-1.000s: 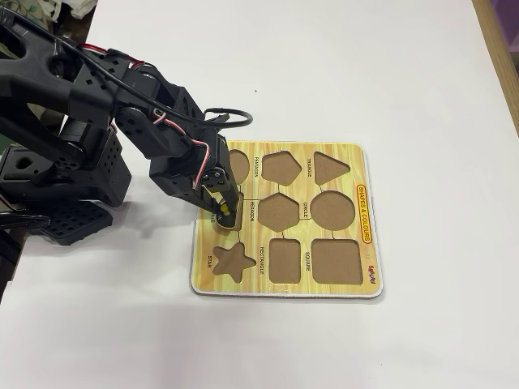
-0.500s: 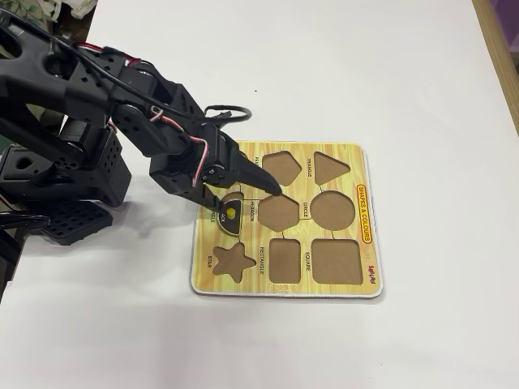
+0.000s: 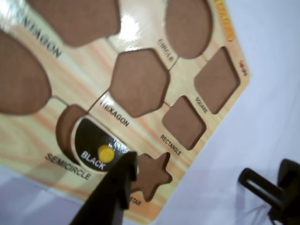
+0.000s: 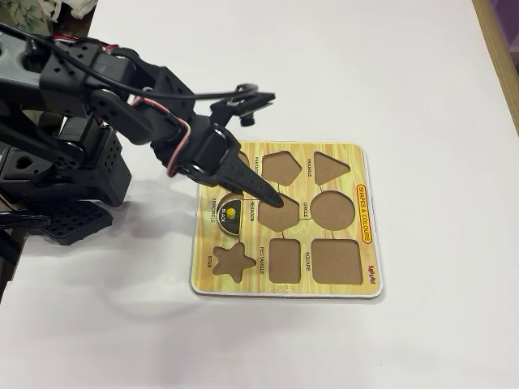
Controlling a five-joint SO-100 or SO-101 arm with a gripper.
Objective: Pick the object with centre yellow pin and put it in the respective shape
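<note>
A black semicircle piece [image 3: 93,143] with a yellow centre pin [image 3: 106,153] lies at the semicircle recess [image 3: 64,126] of a wooden shape board [image 3: 89,89]. It sits skewed, so a brown strip of the recess shows beside it. In the fixed view the piece [image 4: 229,212] is at the board's left side. My gripper [image 3: 187,166] is open and empty, and one finger [image 3: 117,187] hangs just beside the pin. In the fixed view the gripper [image 4: 259,150] hovers over the board's left part, its lower finger over the hexagon recess.
The board [image 4: 340,290] lies on a white table. Its other recesses are empty: star [image 4: 233,261], hexagon [image 3: 138,82], rectangle [image 3: 183,122], square [image 3: 216,79], circle [image 3: 187,26]. The arm's base [image 4: 57,170] stands left of the board.
</note>
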